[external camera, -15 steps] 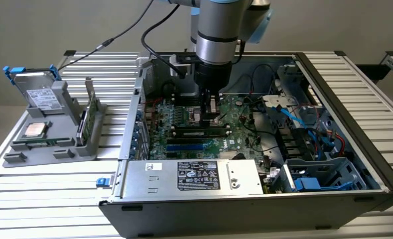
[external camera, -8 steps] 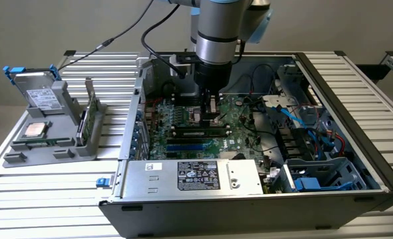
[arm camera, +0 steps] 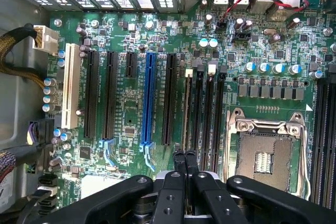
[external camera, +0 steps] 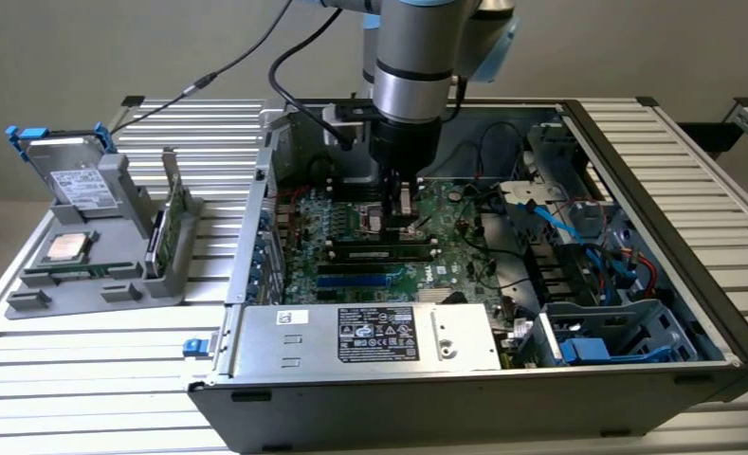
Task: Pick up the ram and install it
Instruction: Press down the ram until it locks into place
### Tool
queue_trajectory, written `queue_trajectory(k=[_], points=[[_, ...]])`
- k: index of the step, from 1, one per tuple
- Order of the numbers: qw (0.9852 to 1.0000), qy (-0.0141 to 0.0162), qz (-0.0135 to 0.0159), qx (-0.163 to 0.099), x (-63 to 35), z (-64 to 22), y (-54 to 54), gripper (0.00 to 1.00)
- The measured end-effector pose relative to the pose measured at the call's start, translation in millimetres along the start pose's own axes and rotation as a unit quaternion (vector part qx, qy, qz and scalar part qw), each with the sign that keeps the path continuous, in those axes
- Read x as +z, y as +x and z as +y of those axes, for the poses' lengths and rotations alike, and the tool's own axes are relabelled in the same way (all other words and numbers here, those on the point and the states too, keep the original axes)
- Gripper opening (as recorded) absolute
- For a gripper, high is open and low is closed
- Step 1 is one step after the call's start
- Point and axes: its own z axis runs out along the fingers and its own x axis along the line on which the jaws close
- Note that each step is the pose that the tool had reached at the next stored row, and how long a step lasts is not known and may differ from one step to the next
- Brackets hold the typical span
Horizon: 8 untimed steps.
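Note:
The ram (external camera: 380, 253) is a long narrow green stick with black chips. It stands on edge in a memory slot of the motherboard (external camera: 336, 223) inside the open computer case. In the wrist view the ram (arm camera: 187, 111) appears edge-on in the slot closest to the long black expansion slots, with a white clip at its far end. My gripper (external camera: 402, 220) hangs straight down over the board, just above the ram. Its black fingers are shut, tips pressed together, by one end of the stick (arm camera: 185, 157). Nothing sits between them. I cannot tell whether they touch the ram.
An empty processor socket (arm camera: 265, 156) lies beside the memory slots, and a blue expansion slot (arm camera: 149, 98) on the other side. The power supply (external camera: 374, 334) and case walls (external camera: 677, 284) hem in the board. Outside the case, at the exterior view's left, a grey holder (external camera: 82, 275) carries a silver processor chip (external camera: 67, 246) and an upright green card (external camera: 165, 227).

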Motion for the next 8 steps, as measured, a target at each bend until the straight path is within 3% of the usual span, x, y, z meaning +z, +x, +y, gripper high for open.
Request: queue_trajectory(k=[8], points=[[0.9996,-0.0029,-0.0022,0.028,0.1,0.1,2.0,0.1]])
